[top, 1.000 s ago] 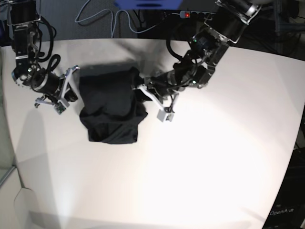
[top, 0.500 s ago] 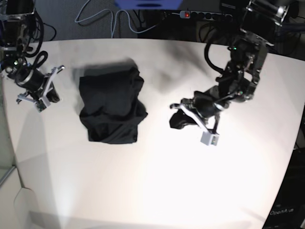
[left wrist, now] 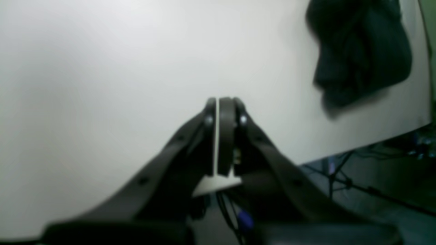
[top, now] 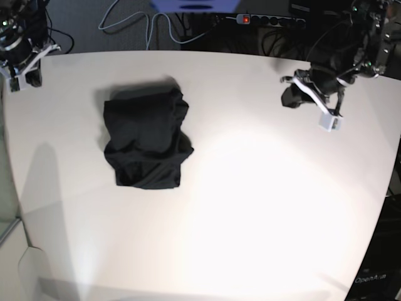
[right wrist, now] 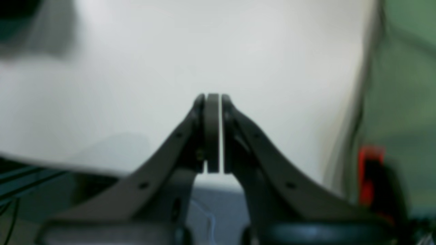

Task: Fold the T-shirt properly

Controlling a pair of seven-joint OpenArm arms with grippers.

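Both arms have pulled well away from the shirt, which lies folded in a rumpled bundle on the worktop. Left claw and right claw are closed and empty; folding looks finished.

White table w/ bright glare at centre; power strip, cables on dark floor behind
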